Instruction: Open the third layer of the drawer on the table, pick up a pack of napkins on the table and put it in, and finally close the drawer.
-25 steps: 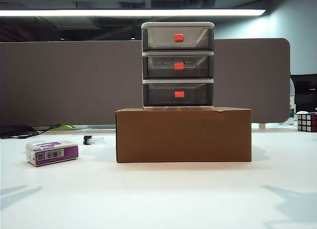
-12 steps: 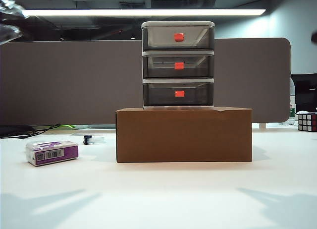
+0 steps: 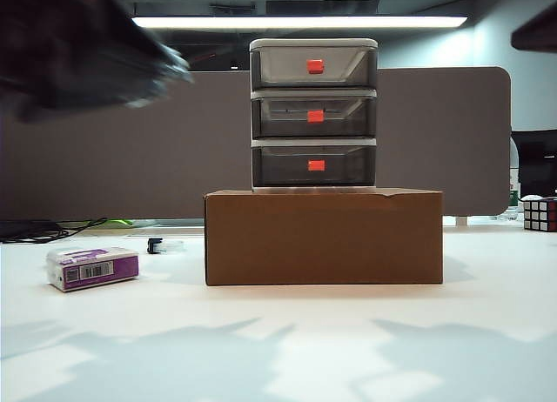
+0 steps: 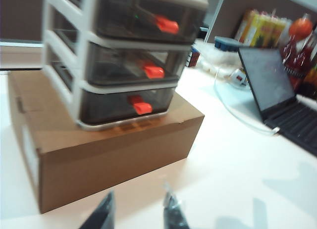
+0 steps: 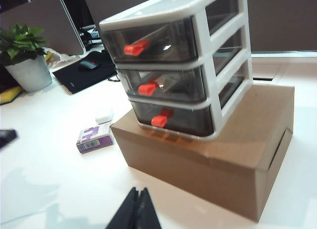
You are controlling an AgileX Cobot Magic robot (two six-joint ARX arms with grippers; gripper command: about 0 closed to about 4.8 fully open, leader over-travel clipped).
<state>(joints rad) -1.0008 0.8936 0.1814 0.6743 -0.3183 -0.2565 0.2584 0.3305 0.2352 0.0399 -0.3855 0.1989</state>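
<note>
The left gripper (image 4: 136, 214) hangs parted at ten o'clock of the drawer (image 3: 313, 115); the right gripper (image 5: 136, 209), fingers together, sits at two o'clock; the pack of napkins (image 3: 92, 268) lies at eight.

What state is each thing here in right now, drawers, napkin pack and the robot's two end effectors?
Top drawer: closed.
Middle drawer: closed.
Third layer of the drawer: closed.
Pack of napkins: lying flat on the table, untouched.
Left end effector: open, empty, near the cardboard box.
Right end effector: shut, empty, facing the drawers.
</note>
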